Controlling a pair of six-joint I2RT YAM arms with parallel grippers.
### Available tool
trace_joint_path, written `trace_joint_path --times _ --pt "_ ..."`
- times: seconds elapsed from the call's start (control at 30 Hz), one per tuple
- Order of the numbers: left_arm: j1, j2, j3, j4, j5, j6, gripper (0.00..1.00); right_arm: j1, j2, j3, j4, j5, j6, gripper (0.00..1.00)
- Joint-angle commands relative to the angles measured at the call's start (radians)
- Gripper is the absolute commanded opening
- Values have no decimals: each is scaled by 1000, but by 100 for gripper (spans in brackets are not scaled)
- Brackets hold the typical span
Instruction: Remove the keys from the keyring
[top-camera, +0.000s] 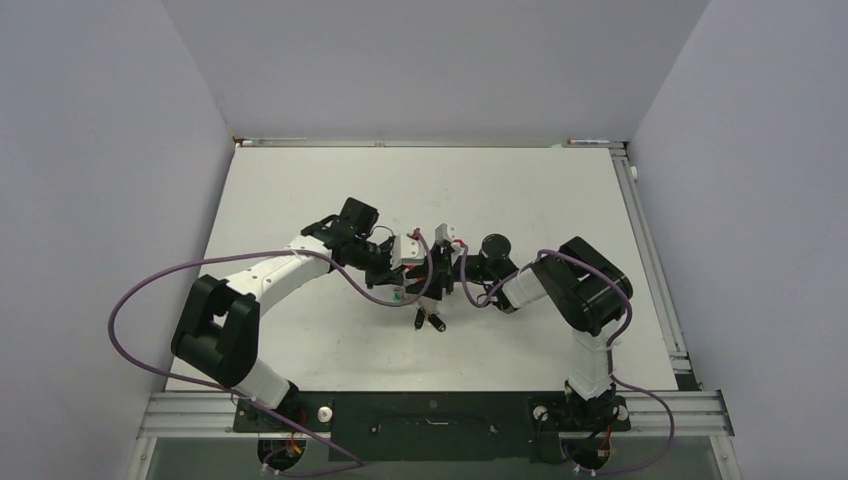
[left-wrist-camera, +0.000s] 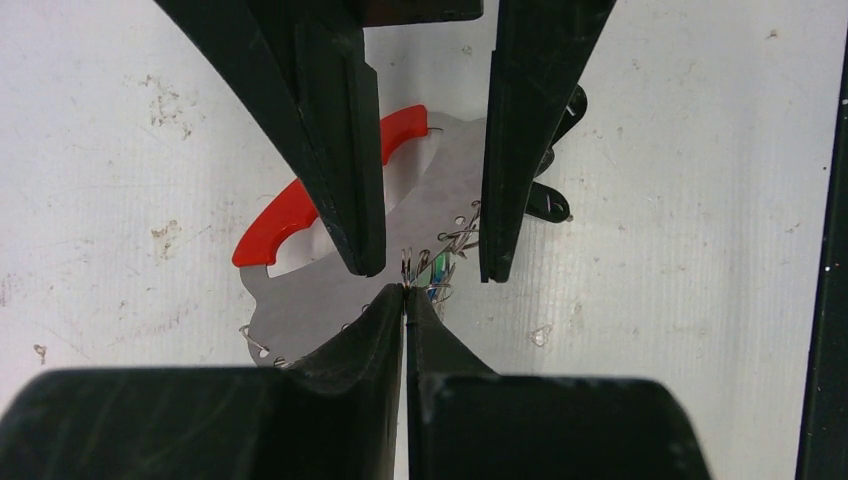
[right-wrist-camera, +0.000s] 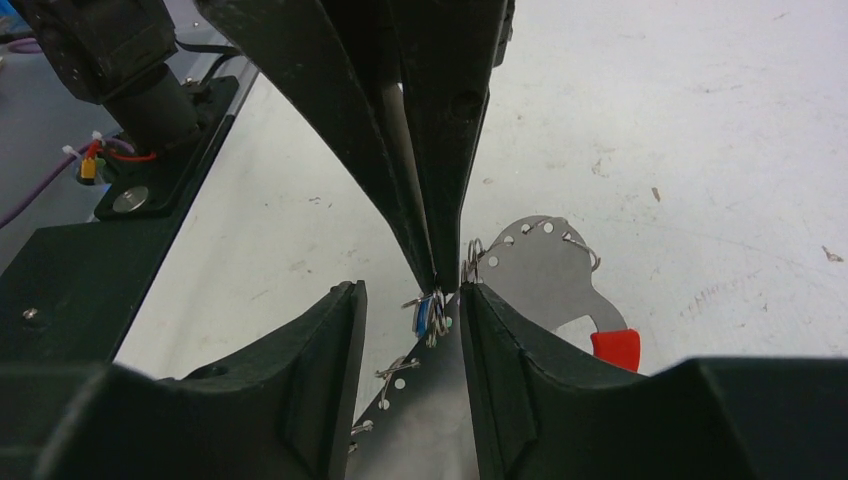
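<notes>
The keyring (left-wrist-camera: 300, 310) is a flat grey metal plate with a red arc (left-wrist-camera: 290, 215), held above the white table. Small wire loops line its edge. The keys (right-wrist-camera: 424, 315), a tiny blue and green cluster on wire rings, sit at the plate's rim. My left gripper (left-wrist-camera: 405, 290) is shut, its tips pinching the wire ring of that cluster. My right gripper (right-wrist-camera: 410, 295) is open and straddles the same cluster from the opposite side, one finger (right-wrist-camera: 500, 340) against the plate. In the top view both grippers, left (top-camera: 420, 288) and right (top-camera: 438, 285), meet at mid-table and hide the ring.
Two small black pieces (top-camera: 430, 320) hang from the keyring just in front of the grippers; they also show past the right gripper's finger (left-wrist-camera: 550, 203). The black base plate (right-wrist-camera: 100, 250) borders the table's near edge. Purple cables (top-camera: 150, 290) loop beside the left arm.
</notes>
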Motion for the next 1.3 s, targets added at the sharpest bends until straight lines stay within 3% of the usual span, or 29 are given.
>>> trace_joint_path --times 0.0,0.23,0.33,0.57,0.7,0.83,0.97,1.27 --pt "-24 10 68 -52 -20 68 0 13 -78 41 -162 -17 -150 40" --pt "-46 14 92 -92 -44 102 0 20 -94 57 -256 -1 -216 33" --pt "-52 17 103 -102 -49 108 0 23 -96 67 -271 -1 -221 24" --pt "-60 22 117 -110 -53 110 0 37 -102 79 -340 14 -273 19" --pt "-70 27 117 -111 -59 113 0 38 -106 80 -339 19 -274 6" --pt "-50 32 129 -99 -35 52 0 30 -116 73 -334 31 -268 5" --pt "4 23 102 -50 53 -33 15 12 -115 48 -205 29 -159 5" --pt "116 -29 -10 177 192 -291 34 8 -100 -17 19 70 -37 5"
